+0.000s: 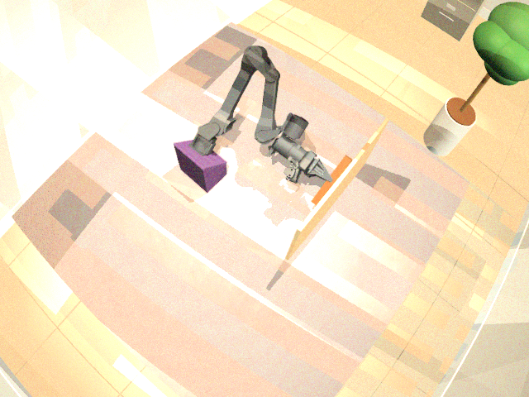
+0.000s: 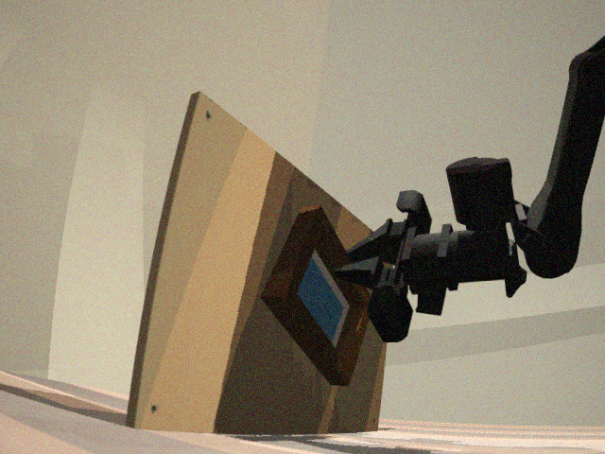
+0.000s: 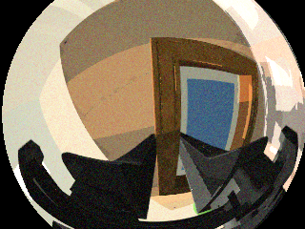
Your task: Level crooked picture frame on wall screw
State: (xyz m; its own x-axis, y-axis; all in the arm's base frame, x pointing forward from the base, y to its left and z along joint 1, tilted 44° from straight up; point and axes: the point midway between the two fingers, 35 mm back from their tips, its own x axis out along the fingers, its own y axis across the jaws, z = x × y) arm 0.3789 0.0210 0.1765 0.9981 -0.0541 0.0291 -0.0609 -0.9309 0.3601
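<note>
The brown picture frame (image 1: 340,167) (image 2: 282,288) (image 3: 167,95) surrounds a blue picture with a pale border. It is in front of the upright wooden board (image 1: 298,240) (image 2: 195,253) (image 3: 110,91). In the exterior view its edges are turned clockwise against the board's edges, the left side higher and the right side lower. My gripper (image 1: 331,179) (image 2: 341,262) (image 3: 166,137) is shut on the frame's upper bar, one finger outside it and the other inside the opening over the picture. The wall screw and the notched strip are hidden behind the frame.
The arm's base stands on a purple block (image 1: 192,169) left of the board in the top view. A potted plant (image 1: 446,134) and a grey drawer cabinet (image 1: 448,19) are beyond the board. Small dark screws show at the board's corners.
</note>
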